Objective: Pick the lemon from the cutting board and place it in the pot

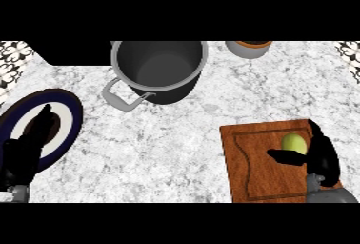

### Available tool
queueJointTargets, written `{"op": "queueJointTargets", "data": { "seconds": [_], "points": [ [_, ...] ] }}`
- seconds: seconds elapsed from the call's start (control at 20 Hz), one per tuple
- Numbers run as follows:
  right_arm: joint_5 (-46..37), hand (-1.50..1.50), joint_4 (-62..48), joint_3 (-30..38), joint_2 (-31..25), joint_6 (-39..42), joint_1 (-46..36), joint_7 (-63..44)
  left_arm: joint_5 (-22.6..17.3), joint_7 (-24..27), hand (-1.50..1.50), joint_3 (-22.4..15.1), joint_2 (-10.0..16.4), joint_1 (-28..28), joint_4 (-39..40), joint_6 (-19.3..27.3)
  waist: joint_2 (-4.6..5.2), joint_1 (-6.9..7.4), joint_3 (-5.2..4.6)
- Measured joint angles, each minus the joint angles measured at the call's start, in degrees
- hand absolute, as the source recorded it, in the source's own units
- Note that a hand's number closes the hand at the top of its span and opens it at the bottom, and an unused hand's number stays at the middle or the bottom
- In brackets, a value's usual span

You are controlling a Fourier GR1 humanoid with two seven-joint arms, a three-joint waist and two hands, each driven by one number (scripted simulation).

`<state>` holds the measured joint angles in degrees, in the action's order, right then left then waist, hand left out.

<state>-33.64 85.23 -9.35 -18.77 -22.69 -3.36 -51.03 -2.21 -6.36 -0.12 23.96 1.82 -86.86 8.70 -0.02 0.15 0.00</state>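
A yellow-green lemon (293,142) lies near the right edge of the brown wooden cutting board (256,167) at the lower right. My right hand (322,155) is right beside it, fingers rising along its right side and the thumb reaching under its lower left, so the hand cups the lemon without closing on it. The grey pot (160,66) stands at the top centre, its handle (119,96) pointing to the lower left, nothing visible inside. My left hand (28,145) rests open at the far left over the plate.
A blue-rimmed white plate (67,119) lies at the left edge, partly under my left hand. A small grey cup (248,48) with a brown inside stands at the top right. A dark panel (74,52) fills the top left. Marbled counter (169,143) stretches between board and pot.
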Motion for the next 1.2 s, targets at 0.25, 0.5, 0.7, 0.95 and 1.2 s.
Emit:
{"op": "queueJointTargets", "data": {
  "seconds": [0.25, 0.5, 0.7, 0.95, 1.2],
  "points": [
    [-2.6, 1.50, -3.6, 0.4, 1.5, 0.8, -1.5, 3.9, 1.2, -0.4, 0.00, 1.2, -1.0, 1.2, -1.6, -1.6, -0.08, 0.01, -0.07],
    [-5.2, 1.50, -2.5, 1.9, 3.1, 2.4, -1.0, 5.2, 3.4, -0.2, 0.00, 3.2, -3.1, 0.1, -0.8, -2.9, -0.03, -0.09, -0.02],
    [-10.8, 1.50, -3.9, -8.5, 8.9, 7.5, -7.6, 2.1, 3.9, -0.7, 0.00, 1.7, -3.5, -1.2, -1.3, -3.6, 0.44, 3.09, -0.18],
    [-12.4, 1.50, -8.8, -20.2, 15.6, 16.5, -18.6, -0.4, 4.2, -0.5, 0.00, -0.9, -3.8, -3.9, -1.8, -5.6, 1.83, 10.08, -0.34],
    [-10.4, 1.50, -14.3, -27.2, 17.7, 21.8, -31.7, -5.3, 4.9, -1.1, 0.00, -2.7, -4.5, -6.6, -1.1, -6.3, 1.97, 11.89, -0.29]
  ]
}}
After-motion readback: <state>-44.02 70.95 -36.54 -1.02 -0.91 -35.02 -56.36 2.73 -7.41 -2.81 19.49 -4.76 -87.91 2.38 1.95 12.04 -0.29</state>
